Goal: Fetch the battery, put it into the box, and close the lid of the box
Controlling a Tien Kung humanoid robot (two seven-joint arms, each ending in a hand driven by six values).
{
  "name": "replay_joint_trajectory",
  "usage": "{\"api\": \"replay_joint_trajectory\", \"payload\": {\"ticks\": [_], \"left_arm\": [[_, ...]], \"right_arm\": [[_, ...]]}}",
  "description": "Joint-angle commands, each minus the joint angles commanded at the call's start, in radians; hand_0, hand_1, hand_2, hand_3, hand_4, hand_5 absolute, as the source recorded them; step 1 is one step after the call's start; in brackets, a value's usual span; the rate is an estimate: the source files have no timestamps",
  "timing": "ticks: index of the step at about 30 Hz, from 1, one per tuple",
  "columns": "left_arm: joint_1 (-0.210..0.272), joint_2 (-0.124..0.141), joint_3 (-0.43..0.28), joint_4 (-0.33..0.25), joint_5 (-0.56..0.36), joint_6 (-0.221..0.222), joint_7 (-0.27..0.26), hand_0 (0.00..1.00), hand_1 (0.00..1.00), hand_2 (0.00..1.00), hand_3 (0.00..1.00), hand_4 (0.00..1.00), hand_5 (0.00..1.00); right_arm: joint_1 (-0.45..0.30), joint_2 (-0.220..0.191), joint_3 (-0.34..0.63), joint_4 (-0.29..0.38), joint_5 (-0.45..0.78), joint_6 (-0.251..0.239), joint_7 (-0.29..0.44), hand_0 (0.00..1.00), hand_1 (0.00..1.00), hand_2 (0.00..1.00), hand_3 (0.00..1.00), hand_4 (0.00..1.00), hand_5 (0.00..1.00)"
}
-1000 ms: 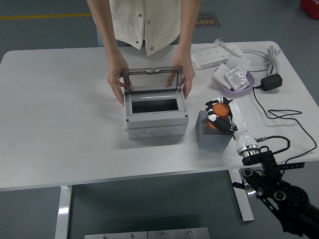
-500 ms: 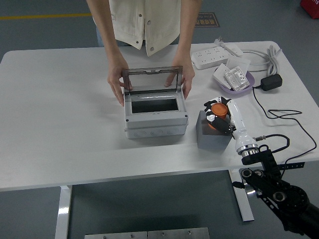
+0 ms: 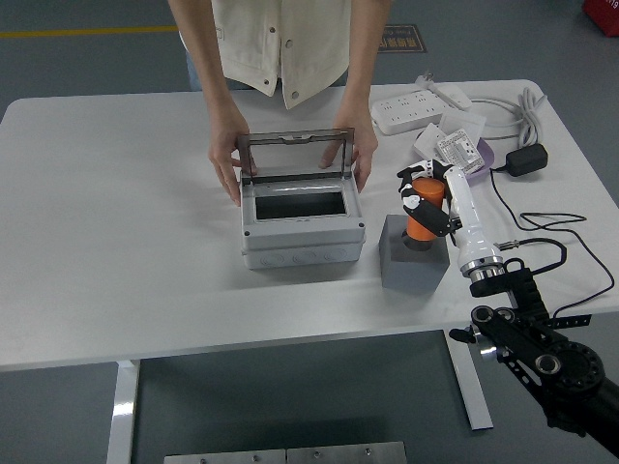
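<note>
An orange cylindrical battery [image 3: 424,217] is held upright in my right hand [image 3: 427,198], lifted partly out of the grey block holder [image 3: 414,259] below it. The fingers are curled around the battery. A grey box [image 3: 303,229] stands at the table's middle, to the left of the holder, its inside open. Its smoky clear lid [image 3: 290,155] stands raised at the back. A person at the far side holds the box with one hand [image 3: 228,164] on its left and the other hand [image 3: 355,150] on its right. My left hand is out of view.
A purple dish [image 3: 480,161] with white parts sits behind my right hand. A white power strip [image 3: 418,110], a coiled grey cord [image 3: 530,108] and a black adapter [image 3: 526,159] with its cable lie at the back right. The table's right edge [image 3: 595,193] is close.
My right hand has risen and moved slightly away from me, drawing the orange battery up out of the grey holder. The person's hands and the box have not moved.
</note>
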Motion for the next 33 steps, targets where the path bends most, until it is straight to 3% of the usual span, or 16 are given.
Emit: {"api": "replay_joint_trajectory", "payload": {"ticks": [9,21,26,33], "left_arm": [[-0.003,0.001,-0.009,0.000,0.007,-0.001,0.004,0.623,0.763,0.652,0.471,0.097,0.002],[0.000,0.008,-0.032,0.000,0.024,-0.005,0.016,0.624,0.764,0.654,0.472,0.098,0.002],[0.001,0.010,-0.045,0.000,0.035,-0.006,0.020,0.624,0.764,0.654,0.472,0.098,0.002],[0.000,0.017,-0.046,0.000,0.036,-0.007,0.022,0.625,0.764,0.654,0.472,0.097,0.002]], "right_arm": [[0.105,-0.015,-0.040,0.024,-0.247,0.070,-0.149,0.060,0.214,0.239,0.247,0.002,0.002],[0.322,-0.018,-0.212,-0.007,-0.613,0.191,-0.300,0.057,0.211,0.238,0.241,0.002,0.002],[0.405,0.003,-0.295,-0.043,-0.711,0.238,-0.342,0.057,0.211,0.238,0.241,0.002,0.002],[0.520,0.075,-0.403,-0.161,-0.717,0.291,-0.386,0.057,0.209,0.239,0.241,0.002,0.002]]}}
